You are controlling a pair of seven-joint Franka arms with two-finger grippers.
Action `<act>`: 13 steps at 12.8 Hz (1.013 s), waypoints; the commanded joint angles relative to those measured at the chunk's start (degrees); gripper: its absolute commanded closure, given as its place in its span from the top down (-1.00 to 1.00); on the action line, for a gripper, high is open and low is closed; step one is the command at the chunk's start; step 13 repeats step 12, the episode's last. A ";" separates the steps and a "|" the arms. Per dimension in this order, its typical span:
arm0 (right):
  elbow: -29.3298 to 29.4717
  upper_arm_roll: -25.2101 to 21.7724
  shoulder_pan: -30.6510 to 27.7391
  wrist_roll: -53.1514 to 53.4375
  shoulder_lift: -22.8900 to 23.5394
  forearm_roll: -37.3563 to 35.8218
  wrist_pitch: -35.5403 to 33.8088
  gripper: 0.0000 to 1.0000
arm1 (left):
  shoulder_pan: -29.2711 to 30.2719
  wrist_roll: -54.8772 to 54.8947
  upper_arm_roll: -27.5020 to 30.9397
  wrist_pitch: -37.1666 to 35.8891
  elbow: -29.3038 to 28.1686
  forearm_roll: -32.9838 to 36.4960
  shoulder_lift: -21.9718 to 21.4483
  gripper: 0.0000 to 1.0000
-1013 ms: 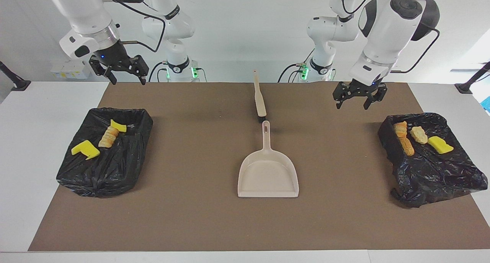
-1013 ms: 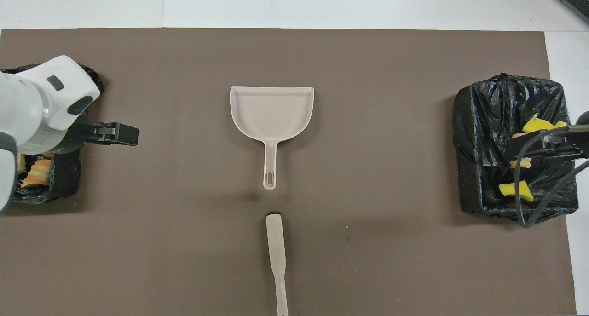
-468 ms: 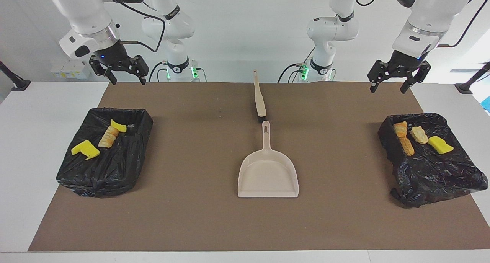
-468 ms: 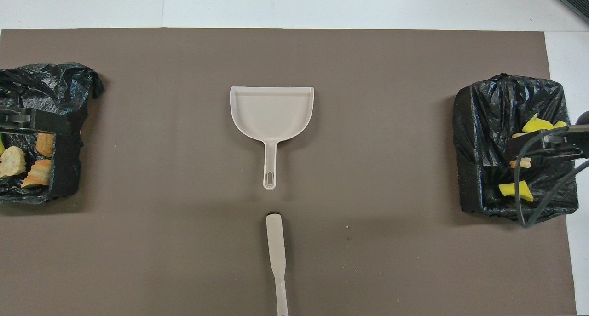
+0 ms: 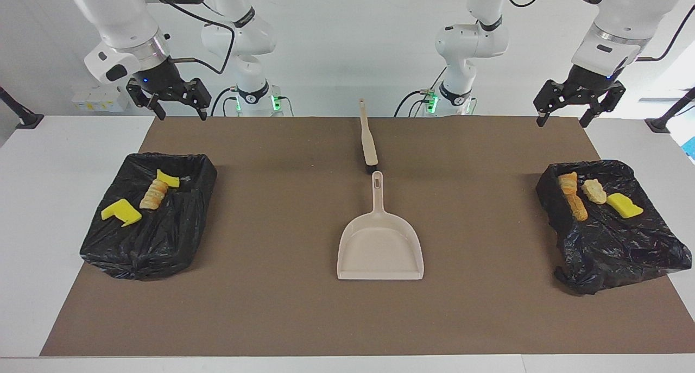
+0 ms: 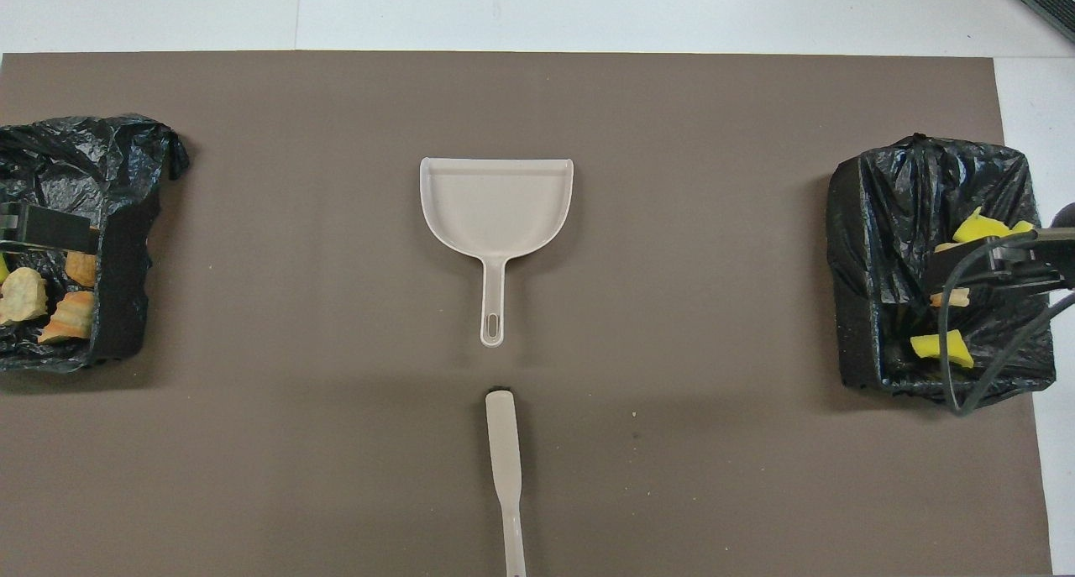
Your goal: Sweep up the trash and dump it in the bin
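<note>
The trash lies in two black-bagged bins. The bin (image 5: 136, 248) at the right arm's end holds two yellow chunks (image 5: 120, 211) and a bread-like lump (image 5: 153, 194). The bin (image 5: 619, 253) at the left arm's end holds two orange lumps (image 5: 573, 196), a tan lump (image 5: 594, 191) and a yellow chunk (image 5: 624, 205). My right gripper (image 5: 183, 115) hangs open and empty, high above its bin's robot-side edge. My left gripper (image 5: 562, 120) is likewise open and empty, high above the other bin. In the overhead view both grippers (image 6: 46, 228) (image 6: 991, 266) cover part of the bins.
A beige dustpan (image 5: 380, 248) lies mid-mat, its handle pointing toward the robots. A beige brush (image 5: 368, 139) lies in line with it, nearer to the robots. A brown mat (image 5: 282, 308) covers the table between the bins.
The left gripper has risen and swung from over the mat beside its bin out toward the left arm's end of the table. The right arm has not moved.
</note>
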 commanded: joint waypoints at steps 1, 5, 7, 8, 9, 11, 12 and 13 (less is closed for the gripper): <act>-1.58 0.00 -0.11 1.13 -1.32 0.67 0.67 1.00 | 0.71 1.43 0.63 -3.20 -1.77 0.39 -2.14 1.00; -1.58 0.00 -0.11 1.13 -1.32 0.67 0.67 1.00 | 1.24 1.34 0.81 -4.08 -3.63 0.65 -3.37 1.00; -1.58 0.00 -0.11 1.13 -1.32 0.67 0.67 1.00 | 1.33 1.34 0.81 -4.35 -3.63 0.65 -3.46 1.00; -1.58 0.00 -0.11 1.13 -1.32 0.67 0.67 1.00 | 1.33 1.17 0.81 -4.27 -3.54 0.65 -3.46 1.00; -1.58 0.00 -0.11 1.13 -1.32 0.67 0.67 1.00 | 1.33 1.08 0.81 -4.27 -3.54 0.65 -3.46 1.00; -1.58 0.00 -0.11 1.13 -1.32 0.67 0.67 1.00 | 1.33 1.08 0.81 -4.35 -3.54 0.65 -3.46 1.00; -1.58 0.00 -0.11 1.13 -1.32 0.67 0.67 1.00 | 1.33 1.08 0.81 -4.44 -3.54 0.65 -3.46 1.00; -1.58 0.00 -0.11 1.13 -1.32 0.67 0.67 1.00 | 1.33 1.08 0.81 -4.44 -3.54 0.65 -3.46 1.00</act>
